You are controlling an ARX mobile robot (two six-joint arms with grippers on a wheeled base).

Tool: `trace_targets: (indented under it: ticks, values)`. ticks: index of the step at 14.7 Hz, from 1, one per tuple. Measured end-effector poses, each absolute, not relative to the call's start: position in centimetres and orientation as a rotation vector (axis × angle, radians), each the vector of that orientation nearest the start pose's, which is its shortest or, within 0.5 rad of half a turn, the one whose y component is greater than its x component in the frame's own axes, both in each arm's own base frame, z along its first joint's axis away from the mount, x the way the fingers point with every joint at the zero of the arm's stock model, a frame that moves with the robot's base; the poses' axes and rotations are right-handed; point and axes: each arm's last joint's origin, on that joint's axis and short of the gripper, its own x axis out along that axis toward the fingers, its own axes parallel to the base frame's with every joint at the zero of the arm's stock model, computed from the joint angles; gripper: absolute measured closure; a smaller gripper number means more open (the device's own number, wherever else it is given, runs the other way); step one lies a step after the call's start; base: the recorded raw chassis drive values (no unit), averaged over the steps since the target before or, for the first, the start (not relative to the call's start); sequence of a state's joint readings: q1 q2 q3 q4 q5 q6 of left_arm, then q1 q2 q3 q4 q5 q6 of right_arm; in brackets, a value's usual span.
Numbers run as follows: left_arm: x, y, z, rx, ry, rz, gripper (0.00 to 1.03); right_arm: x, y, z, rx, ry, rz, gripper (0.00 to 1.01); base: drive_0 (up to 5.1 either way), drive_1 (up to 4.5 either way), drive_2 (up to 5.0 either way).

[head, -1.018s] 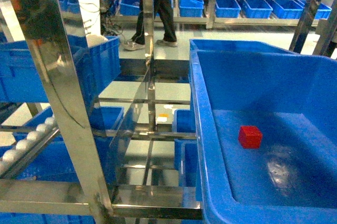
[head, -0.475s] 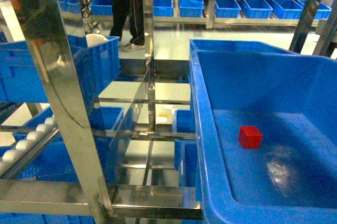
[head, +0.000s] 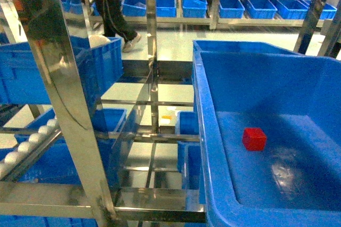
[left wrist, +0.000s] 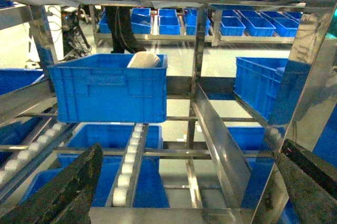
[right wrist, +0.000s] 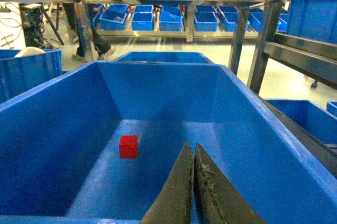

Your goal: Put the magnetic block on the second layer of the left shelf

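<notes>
The magnetic block [head: 254, 138] is a small red cube lying alone on the floor of a big blue crate [head: 208, 131] on the right. In the right wrist view the magnetic block [right wrist: 128, 146] lies left of and beyond my right gripper [right wrist: 191, 147], which is shut with nothing in it, above the crate floor. My left gripper [left wrist: 190, 150] is wide open and empty, facing the steel left shelf, where a tier with white roller tracks [left wrist: 129, 166] carries a blue bin [left wrist: 108, 90]. I cannot tell which tier is the second layer. Neither gripper shows in the head view.
A mirror-like steel post [head: 64, 104] stands close at the left, with rails [head: 154, 136] between it and the crate. A steel divider plate [left wrist: 221, 140] slants beside the roller track. More blue bins [head: 250, 6] line far racks. A person [head: 114, 14] walks behind.
The person in the background has walked to the left. The red cube and the crate have not moved.
</notes>
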State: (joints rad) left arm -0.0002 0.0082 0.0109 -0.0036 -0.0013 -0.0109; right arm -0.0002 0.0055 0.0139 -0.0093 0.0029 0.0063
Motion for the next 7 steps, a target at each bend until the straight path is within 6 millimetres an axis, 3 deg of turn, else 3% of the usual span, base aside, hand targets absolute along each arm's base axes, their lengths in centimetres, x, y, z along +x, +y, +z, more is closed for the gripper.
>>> trace_targets:
  ticks: [4,5,6,7]
  values:
    - [9.76,0.0,16.62,-0.011,0.002,0.001,0.05,9.71,-0.01,16.75,0.006,-0.006,-0.003,0.97,0.0,0.0,0.0]
    - [9.75,0.0,16.62,-0.011,0.001,0.001,0.05,9.71,-0.01,16.75,0.006,-0.005,-0.003,0.81,0.0,0.0,0.0]
    - [9.75,0.0,16.62,-0.011,0.001,0.001,0.05,9.71,-0.01,16.75,0.006,-0.005,-0.003,0.72,0.0,0.0,0.0]
    - [9.76,0.0,16.62,-0.011,0.002,0.001,0.05,9.71,-0.01,16.75,0.006,-0.005,-0.003,0.34,0.0,0.0,0.0]
